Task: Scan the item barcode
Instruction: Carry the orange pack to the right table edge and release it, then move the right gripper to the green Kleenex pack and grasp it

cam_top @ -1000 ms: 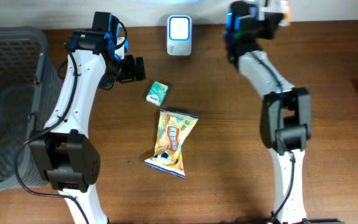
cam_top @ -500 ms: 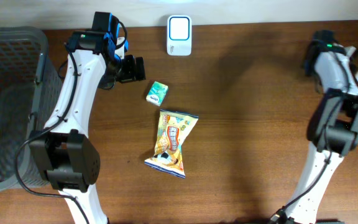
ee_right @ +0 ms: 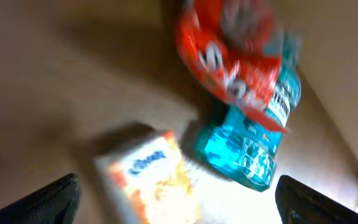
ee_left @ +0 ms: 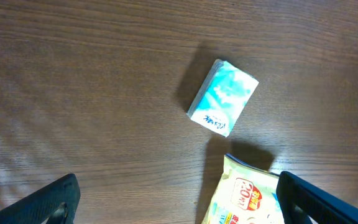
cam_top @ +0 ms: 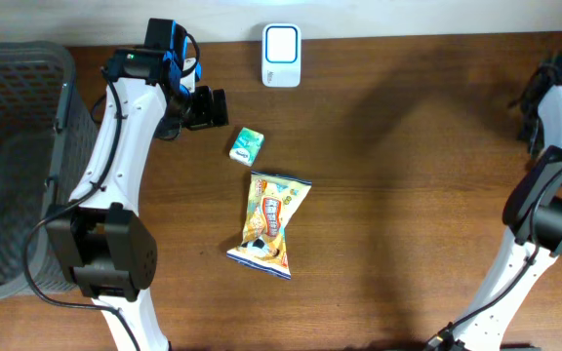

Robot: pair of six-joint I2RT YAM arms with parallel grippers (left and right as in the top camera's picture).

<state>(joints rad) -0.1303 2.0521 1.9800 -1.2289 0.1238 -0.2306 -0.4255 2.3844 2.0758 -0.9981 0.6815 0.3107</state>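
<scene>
Overhead: a mint pack (cam_top: 247, 145) and snack bag (cam_top: 269, 223) lie near the scanner (cam_top: 281, 56), just beside the left gripper (cam_top: 215, 107). Left wrist: its jaws gape empty over the pack. Right wrist, blurred: the right gripper (ee_right: 179, 202) is spread wide above a red bag (ee_right: 229, 50) and teal packet (ee_right: 244, 152).

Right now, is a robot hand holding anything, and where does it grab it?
No, nothing is held. The left gripper and the right gripper are both wide open and empty.
</scene>
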